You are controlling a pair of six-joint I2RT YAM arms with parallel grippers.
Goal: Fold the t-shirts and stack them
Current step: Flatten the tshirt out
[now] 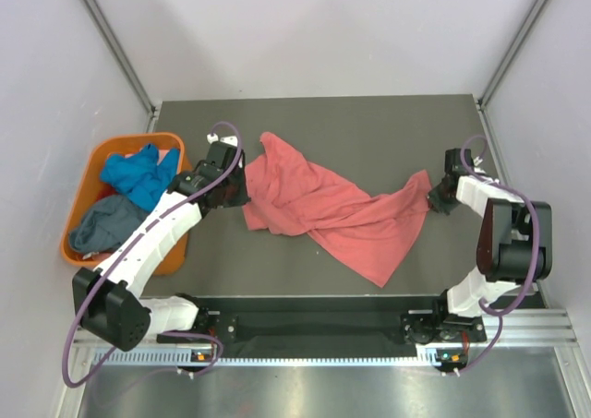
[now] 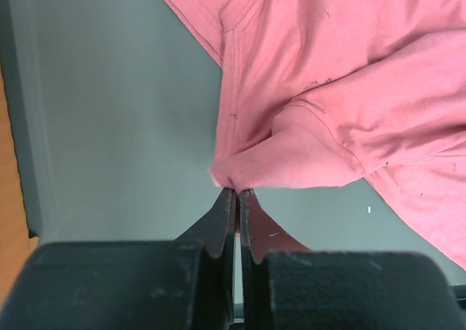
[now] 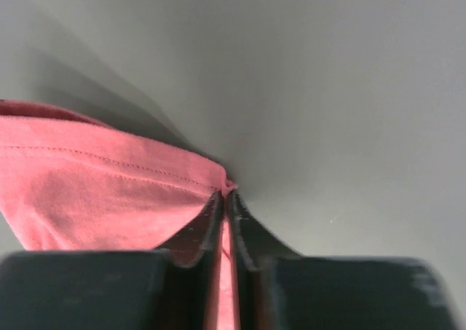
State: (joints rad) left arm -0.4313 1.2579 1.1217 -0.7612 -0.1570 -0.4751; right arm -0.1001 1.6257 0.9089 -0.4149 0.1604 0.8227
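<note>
The salmon-pink t-shirt (image 1: 323,210) lies crumpled and stretched across the middle of the grey table. My left gripper (image 1: 238,189) is shut on its left edge; in the left wrist view the fingertips (image 2: 238,193) pinch a fold of the pink cloth (image 2: 342,89). My right gripper (image 1: 432,197) is shut on the shirt's right corner; in the right wrist view the hem (image 3: 109,191) runs in between the closed fingertips (image 3: 227,195). The bright blue t-shirt (image 1: 137,173) and the slate grey-blue t-shirt (image 1: 103,222) lie bunched in the orange tub.
The orange plastic tub (image 1: 111,150) stands on the table at its left edge, beside my left arm. The table (image 1: 369,132) is dark grey, walled by pale panels at the back and sides. A metal rail runs along the near edge.
</note>
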